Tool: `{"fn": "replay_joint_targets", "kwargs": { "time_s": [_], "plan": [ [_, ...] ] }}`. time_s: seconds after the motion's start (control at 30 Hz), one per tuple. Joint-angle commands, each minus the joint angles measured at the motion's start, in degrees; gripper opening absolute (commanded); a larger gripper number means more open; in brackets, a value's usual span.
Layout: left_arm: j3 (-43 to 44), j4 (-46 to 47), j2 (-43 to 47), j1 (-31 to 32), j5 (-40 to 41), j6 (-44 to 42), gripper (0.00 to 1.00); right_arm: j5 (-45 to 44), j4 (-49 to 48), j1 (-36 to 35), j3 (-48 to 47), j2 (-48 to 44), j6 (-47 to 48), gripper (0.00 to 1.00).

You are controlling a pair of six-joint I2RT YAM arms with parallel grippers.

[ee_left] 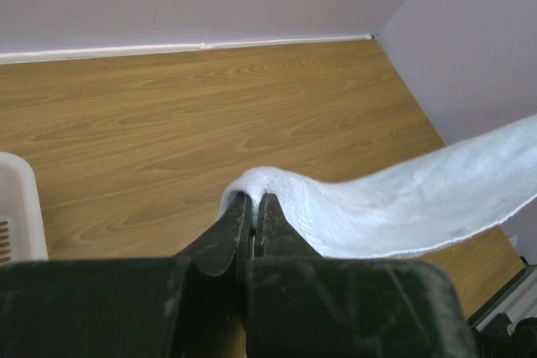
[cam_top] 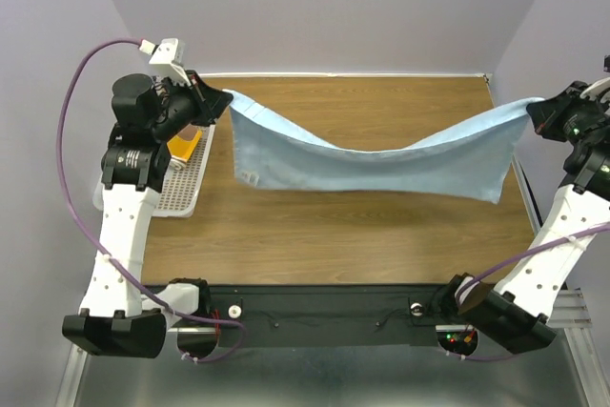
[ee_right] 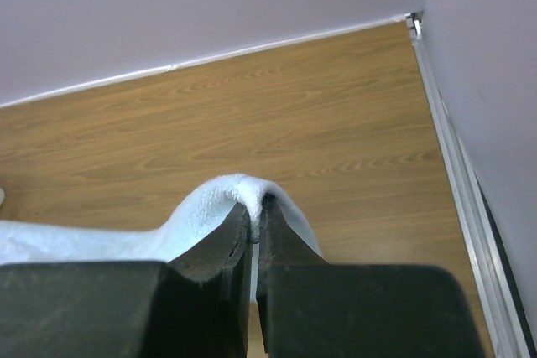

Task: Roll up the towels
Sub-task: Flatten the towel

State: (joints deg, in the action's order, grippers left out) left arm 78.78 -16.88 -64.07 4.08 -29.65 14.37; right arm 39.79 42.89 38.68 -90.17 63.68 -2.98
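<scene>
Jaws of our left gripper [ee_left: 254, 200] and right gripper [ee_right: 258, 204] clench the blue towel [cam_top: 372, 164], slung between them; rolling hasn't begun.

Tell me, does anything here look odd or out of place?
Only the light blue towel: it isn't lying flat but hangs stretched across the table between the two arms, one end pinched in each arm's shut jaws, sagging in the middle. Nothing looks spilled or damaged.
</scene>
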Motion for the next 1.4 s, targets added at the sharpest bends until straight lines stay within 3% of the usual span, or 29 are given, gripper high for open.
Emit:
{"fn": "replay_joint_targets", "kwargs": {
  "time_s": [0.0,0.2,0.33,0.5,0.57,0.6,0.63,0.67,0.7,0.73,0.8,0.93,1.03,1.07,1.1,1.17,1.2,1.23,1.3,1.37],
  "plan": [
    [-2.4,2.6,0.4,-0.1,1.7,4.0,0.00,-1.4,-1.5,0.3,3.9,3.0,1.2,0.01],
    [-4.4,5.9,-8.7,0.0,5.0,8.4,0.00,-5.2,-7.0,-2.7,10.9,11.3,-1.8,0.01],
    [-2.5,9.8,-21.0,0.1,7.1,11.4,0.00,-9.1,-13.4,-8.6,13.3,18.8,-4.6,0.01],
    [10.4,12.4,-37.3,0.2,8.0,13.1,0.00,-13.0,-19.8,-15.4,7.1,37.9,-9.8,0.01],
    [18.3,12.4,-45.9,0.1,5.8,12.5,0.02,-12.5,-20.5,-16.4,-0.6,46.5,-11.3,0.05],
    [21.3,11.9,-50.6,0.2,5.0,12.1,0.12,-12.5,-20.3,-16.8,-6.8,49.3,-11.8,0.28],
    [23.6,11.4,-52.3,0.3,4.7,11.7,0.37,-11.9,-19.2,-17.0,-9.2,51.6,-11.7,0.39],
    [25.0,11.3,-53.2,0.4,5.1,11.1,0.46,-12.5,-18.6,-17.0,-11.1,53.3,-12.0,0.47],
    [26.5,11.3,-53.7,0.5,5.6,9.1,0.61,-12.8,-18.4,-17.0,-12.0,54.7,-11.3,0.76],
    [27.2,11.0,-54.0,0.4,6.2,8.2,0.91,-13.2,-17.9,-16.9,-13.2,54.9,-10.7,0.88],
    [27.5,8.5,-53.4,0.4,5.6,4.6,0.96,-12.8,-16.0,-16.9,-12.8,52.4,-7.7,0.94],
    [20.1,8.7,-44.7,0.8,5.0,-0.6,0.96,-9.1,-14.2,-16.9,-5.6,45.5,-0.9,0.91],
    [15.7,5.5,-39.6,2.9,8.7,-11.1,0.86,-6.6,-7.7,-17.0,-0.8,39.7,6.5,0.83],
    [14.7,2.8,-38.5,3.5,8.9,-18.3,0.83,-6.6,-3.5,-17.0,0.3,37.5,10.1,0.78],
    [12.4,1.3,-37.4,4.0,9.5,-21.6,0.80,-6.7,-1.2,-17.0,2.0,36.6,12.3,0.68],
    [9.0,-2.3,-33.5,5.4,9.8,-28.4,0.74,-7.4,5.6,-17.0,3.8,35.0,18.6,0.59],
    [5.3,-3.1,-32.1,5.7,9.5,-33.9,0.70,-9.2,7.3,-17.0,5.9,33.3,20.6,0.47],
    [3.2,-3.9,-29.3,6.8,11.4,-36.4,0.54,-10.1,8.9,-17.0,6.9,32.3,22.5,0.40],
    [-1.6,-6.9,-27.2,7.9,13.6,-41.5,0.35,-13.1,11.7,-17.0,9.4,29.4,26.3,0.25],
    [-4.3,-9.2,-25.1,9.5,17.8,-43.2,0.17,-14.5,14.1,-17.1,12.4,27.9,29.2,0.17]
  ]
}}
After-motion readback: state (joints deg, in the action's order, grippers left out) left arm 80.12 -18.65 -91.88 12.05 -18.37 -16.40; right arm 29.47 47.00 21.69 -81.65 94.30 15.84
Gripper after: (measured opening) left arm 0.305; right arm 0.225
